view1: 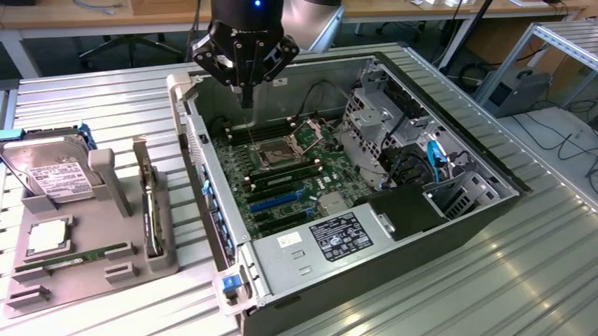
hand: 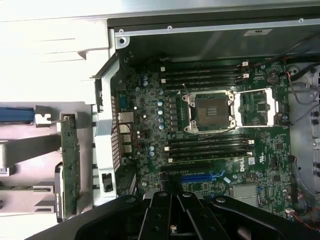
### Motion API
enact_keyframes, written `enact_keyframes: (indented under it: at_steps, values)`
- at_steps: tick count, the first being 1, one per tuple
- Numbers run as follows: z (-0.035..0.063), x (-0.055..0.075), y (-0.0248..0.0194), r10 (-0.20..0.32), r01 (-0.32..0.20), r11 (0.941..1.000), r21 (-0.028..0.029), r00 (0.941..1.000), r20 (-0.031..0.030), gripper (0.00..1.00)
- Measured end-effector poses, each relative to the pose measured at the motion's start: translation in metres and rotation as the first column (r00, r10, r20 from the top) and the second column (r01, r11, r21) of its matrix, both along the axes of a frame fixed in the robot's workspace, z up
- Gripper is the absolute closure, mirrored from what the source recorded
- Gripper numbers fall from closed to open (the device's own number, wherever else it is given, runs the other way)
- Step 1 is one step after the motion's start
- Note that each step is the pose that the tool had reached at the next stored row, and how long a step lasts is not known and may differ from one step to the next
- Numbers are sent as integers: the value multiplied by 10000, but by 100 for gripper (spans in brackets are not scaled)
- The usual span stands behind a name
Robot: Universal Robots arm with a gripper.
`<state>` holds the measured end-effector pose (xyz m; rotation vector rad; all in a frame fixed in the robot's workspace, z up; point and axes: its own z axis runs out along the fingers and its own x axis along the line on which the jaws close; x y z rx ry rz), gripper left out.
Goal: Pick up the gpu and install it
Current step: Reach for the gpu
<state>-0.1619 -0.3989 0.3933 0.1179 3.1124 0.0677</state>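
Overhead, the robot's black jaws hang clenched together, gripping no object, above the open grey metal computer case (view1: 467, 224), over the part of the green motherboard (view1: 323, 157) that lies on the left in the exterior view. The gpu (view1: 150, 210), a thin flat card with a brownish-green circuit-board side and a silvery end bracket, stands on edge in a slot of the grey plastic holder (view1: 66, 276) on the ribbed metal counter (view1: 467, 294). It sits just outside the case wall on the exterior view's left, well apart from the jaws and untouched.

Lab: slatted metal bench (view1: 523, 280) (desks (view1: 140, 15) behind).
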Motion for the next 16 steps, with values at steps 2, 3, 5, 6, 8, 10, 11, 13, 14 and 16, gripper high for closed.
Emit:
enact_keyframes:
  at_steps: [2,3,5,6,8,10,11,13,14,16]
  values:
    - [0,-13,0,0,0,10000,0,10000,0,89]
    - [0,-18,0,0,0,10000,0,10000,0,89]
    - [0,-31,0,0,0,10000,0,10000,0,89]
    - [0,-36,0,0,0,10000,1,10000,1,89]
    - [0,-47,0,-1,1,10000,0,10000,0,89]
    - [0,-61,0,-1,1,10000,0,10000,0,89]
    - [0,-71,0,-1,1,10000,0,10000,0,89]
    - [0,-87,0,-1,1,10000,0,10000,0,89]
    - [0,-94,0,-1,1,10000,0,10000,0,89]
    - [0,-107,0,0,0,10000,0,10000,-1,89]
